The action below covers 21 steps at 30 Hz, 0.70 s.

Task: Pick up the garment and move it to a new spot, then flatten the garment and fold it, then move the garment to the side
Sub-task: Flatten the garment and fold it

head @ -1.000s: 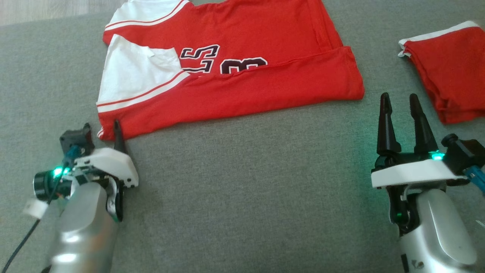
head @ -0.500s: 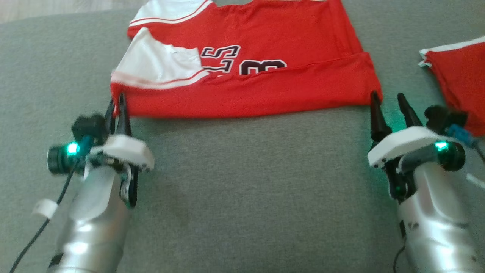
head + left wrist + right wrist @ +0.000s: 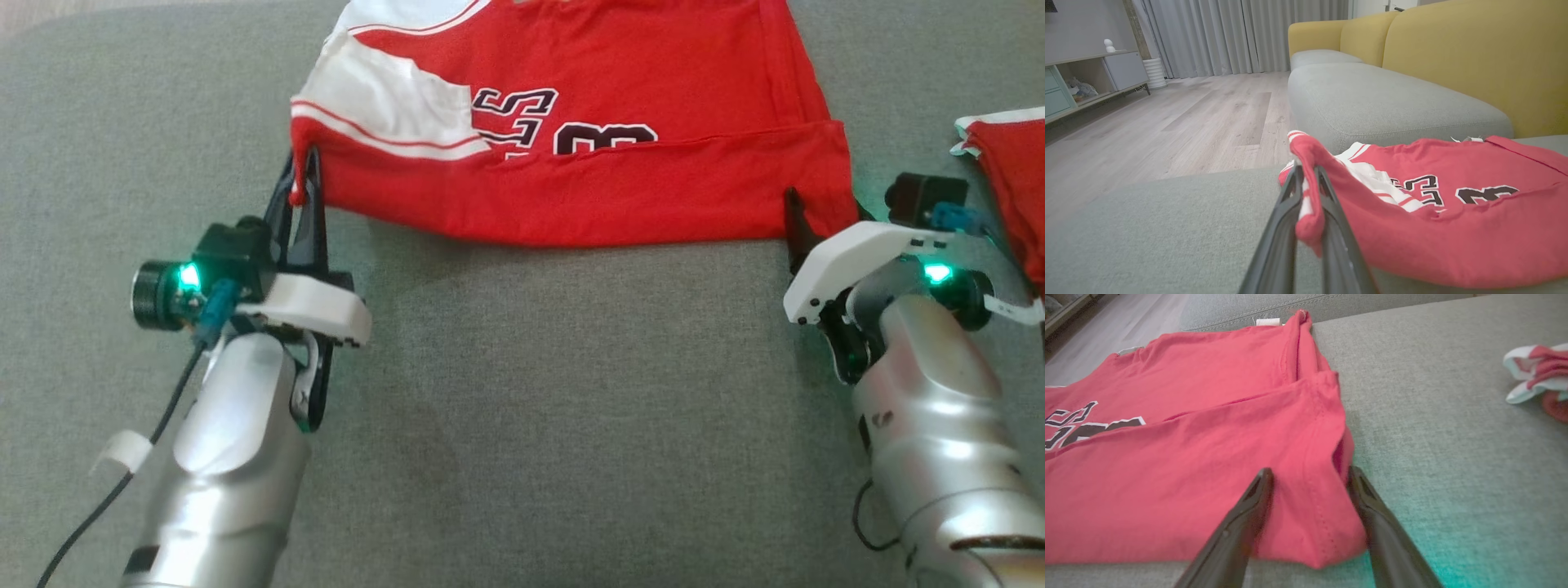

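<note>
Here left tool [image 3: 1306, 173] pinches garment [image 3: 620, 196] corner; right tool [image 3: 1309, 475] straddles opposite corner.

A home living room. A yellow-backed sofa [image 3: 1453, 65] sits upper right; curtains [image 3: 1229, 36] and a cabinet [image 3: 1106, 73] stand upper left.

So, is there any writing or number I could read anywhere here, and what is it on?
"5" or "S", then "3" or "8": dark white-edged block figures on the red and white cloth jersey, half tucked under its fold, so they cannot be read for certain.
The small white sewn tag at the jersey's far edge: too small to read.
Nothing else bears text.
</note>
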### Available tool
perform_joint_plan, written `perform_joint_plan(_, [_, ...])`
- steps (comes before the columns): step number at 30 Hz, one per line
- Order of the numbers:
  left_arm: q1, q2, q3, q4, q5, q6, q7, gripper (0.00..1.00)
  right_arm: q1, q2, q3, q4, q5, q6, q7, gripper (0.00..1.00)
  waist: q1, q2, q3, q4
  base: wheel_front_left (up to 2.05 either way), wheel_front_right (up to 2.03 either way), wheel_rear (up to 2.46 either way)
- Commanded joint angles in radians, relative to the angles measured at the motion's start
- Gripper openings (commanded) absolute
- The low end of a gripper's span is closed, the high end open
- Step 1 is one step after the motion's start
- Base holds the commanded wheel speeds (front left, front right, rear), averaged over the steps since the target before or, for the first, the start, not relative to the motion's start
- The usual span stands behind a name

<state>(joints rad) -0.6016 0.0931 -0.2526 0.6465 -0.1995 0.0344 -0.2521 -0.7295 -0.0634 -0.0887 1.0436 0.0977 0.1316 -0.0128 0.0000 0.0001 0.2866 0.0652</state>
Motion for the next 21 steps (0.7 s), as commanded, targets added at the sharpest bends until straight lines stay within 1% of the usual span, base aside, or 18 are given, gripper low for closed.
perform_joint_plan(1, [-0.016,0.028,0.024,-0.023,0.011,-0.001,-0.01,0.0,0.0,0.013,0.022,0.015,-0.012,-0.001,0.013,0.02,0.0,-0.0001,-0.001,0.0,0.0,0.0,0.0])
perform_joint_plan(2, [-0.013,0.029,0.02,-0.016,0.013,0.0,-0.01,0.0,-0.007,0.013,0.023,0.029,-0.017,-0.001,0.006,0.0,0.0,-0.0001,-0.002,-0.001,0.0,0.0,0.0])
perform_joint_plan(7, [0.005,0.041,0.017,0.021,0.011,0.005,-0.005,0.0,-0.02,0.013,0.009,0.072,-0.048,-0.001,-0.075,0.0,0.0,-0.0001,-0.026,-0.011,0.0,0.0,0.0])
perform_joint_plan(8, [0.014,0.049,0.015,0.036,0.01,0.004,0.002,0.0,-0.017,0.013,-0.002,0.077,-0.069,-0.001,-0.112,0.0,0.0,-0.0001,-0.042,-0.015,0.0,0.0,0.0])
perform_joint_plan(12, [0.042,0.064,0.008,0.064,0.008,0.001,0.017,0.0,0.005,0.013,-0.031,0.078,-0.096,-0.001,-0.169,0.0,0.0,-0.0001,-0.083,-0.024,0.0,0.0,0.0])
perform_joint_plan(17, [0.101,0.074,-0.011,0.092,0.006,-0.011,0.043,0.0,0.054,0.013,-0.032,0.076,-0.09,-0.001,-0.198,0.0,0.0,-0.0001,-0.148,-0.033,0.0,0.0,0.0])
perform_joint_plan(21, [0.165,0.081,-0.027,0.097,0.001,-0.02,0.067,0.0,0.114,0.013,-0.02,0.074,-0.078,-0.001,-0.187,0.0,0.0,-0.0001,-0.201,-0.036,0.0,0.0,0.0])
